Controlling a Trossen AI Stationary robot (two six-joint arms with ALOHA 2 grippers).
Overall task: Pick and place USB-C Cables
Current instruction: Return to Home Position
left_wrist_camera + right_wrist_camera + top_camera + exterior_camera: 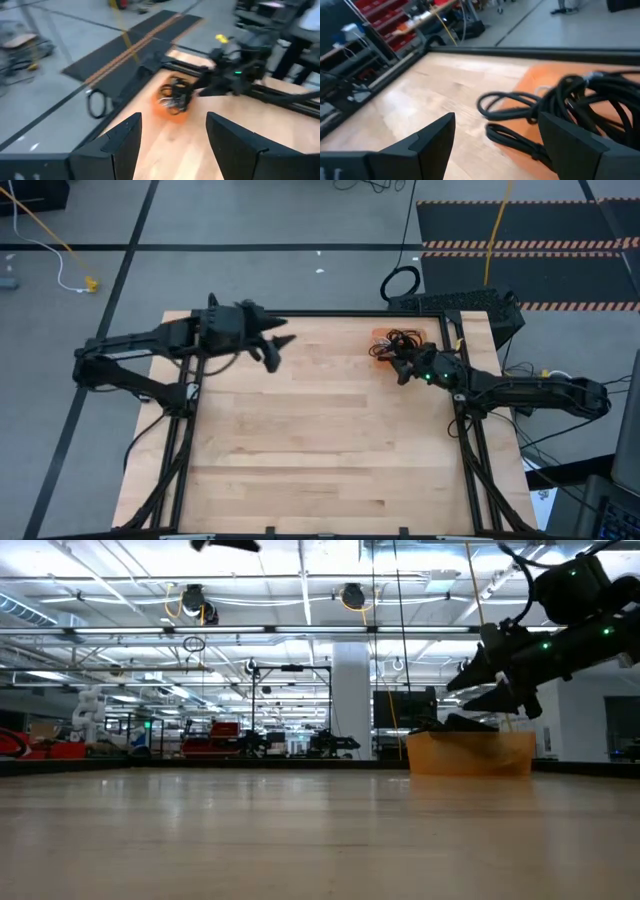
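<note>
Closest to the lens, spread apart and gripping nothing: right hand (497, 120), hovering at the edge of the orange bin (540, 80), close above the USB-C Cables (590, 95) heaped inside, near a tabletop (320, 440) corner on that arm's side. Likewise released and empty, raised over the opposite side: left hand (275, 352). Probably time to pull back to rest. Could snag a loop lying near the rim on a low retreat and drag it out; could nudge the bin too.

Black USB-C cables (402, 340), seemingly tangled, in orange bin (381, 352)
</note>
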